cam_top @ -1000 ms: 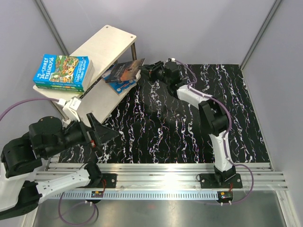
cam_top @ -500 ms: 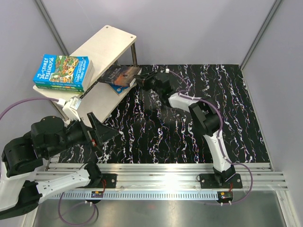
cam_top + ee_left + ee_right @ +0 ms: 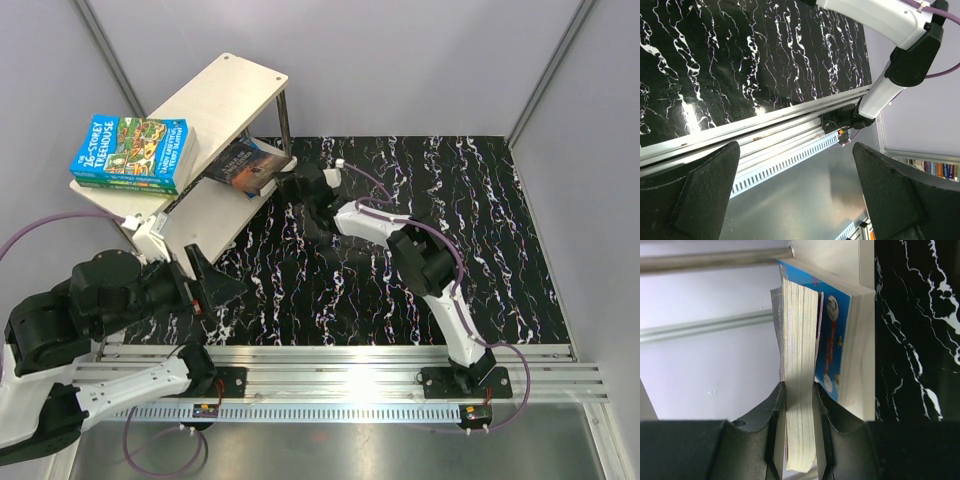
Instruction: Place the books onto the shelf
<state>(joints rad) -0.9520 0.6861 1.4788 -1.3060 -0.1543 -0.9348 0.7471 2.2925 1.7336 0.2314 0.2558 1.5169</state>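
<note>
The shelf point(image 3: 222, 88) stands at the far left, pale wood boards on metal rods. A stack of green and blue Treehouse books point(image 3: 132, 150) lies on the near end of its upper board. My right gripper point(image 3: 291, 186) is shut on a dark book point(image 3: 246, 163), holding it over the lower board point(image 3: 210, 212). In the right wrist view its fingers point(image 3: 799, 390) clamp the page edge of the dark book point(image 3: 800, 350), right beside a blue book point(image 3: 836, 335) lying on the board point(image 3: 865, 350). My left gripper point(image 3: 214, 285) hangs open and empty near the shelf's front corner, jaws point(image 3: 795, 147) wide apart.
A black marbled mat point(image 3: 400, 260) covers the table. An aluminium rail point(image 3: 340, 375) with both arm bases runs along the near edge. A shelf rod point(image 3: 715, 260) crosses above the held book. Grey walls close in the back and sides.
My right gripper has lowered the dark book over the lower board and the blue book. The left arm has barely shifted.
</note>
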